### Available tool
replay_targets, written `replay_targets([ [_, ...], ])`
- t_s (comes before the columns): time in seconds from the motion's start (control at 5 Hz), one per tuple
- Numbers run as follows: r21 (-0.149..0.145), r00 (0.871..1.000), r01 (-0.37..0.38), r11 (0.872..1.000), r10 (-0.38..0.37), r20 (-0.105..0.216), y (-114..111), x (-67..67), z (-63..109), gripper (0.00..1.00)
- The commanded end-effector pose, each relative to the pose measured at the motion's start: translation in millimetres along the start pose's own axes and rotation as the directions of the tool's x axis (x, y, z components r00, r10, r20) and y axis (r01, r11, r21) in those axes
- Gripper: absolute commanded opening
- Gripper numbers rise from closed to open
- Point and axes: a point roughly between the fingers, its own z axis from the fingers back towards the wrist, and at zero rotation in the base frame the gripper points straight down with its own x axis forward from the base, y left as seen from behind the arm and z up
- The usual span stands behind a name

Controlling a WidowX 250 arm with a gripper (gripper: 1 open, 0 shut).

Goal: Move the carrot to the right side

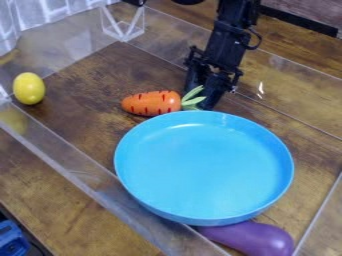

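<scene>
We see the pincer [207, 92] lowered onto the carrot [152, 101] at its green top, on a dark wooden worktop [94, 130]. We cannot tell whether its jaws grip. A blue plate [203, 165] lies just below it.

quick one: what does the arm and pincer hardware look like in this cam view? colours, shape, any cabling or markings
All black. The arm is a slim, boxy column entering from the top edge. The pincer ends in two narrow dark fingers. No markings legible at this resolution; a black cable loops out from the right side of the arm near the top.
</scene>
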Motion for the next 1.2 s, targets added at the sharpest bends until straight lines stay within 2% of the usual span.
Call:
replay_targets([
  [0.0,0.0,0.998,0.047,0.999,-0.047,0.044,-6.2,3.1,17.8,0.0],
  [0.2,-0.007,0.995,0.084,0.996,-0.084,0.057,-14.5,4.4,26.2,0.0],
  [0.6,-0.066,0.995,0.001,0.998,0.006,0.102,-16.1,10.2,35.0,0.0],
  [0.8,-0.056,0.992,0.072,0.996,-0.066,0.109,-24.7,12.0,36.9,1.0],
  [1.0,-0.047,0.984,0.142,0.989,-0.135,0.113,-33.0,13.0,38.2,1.0],
])
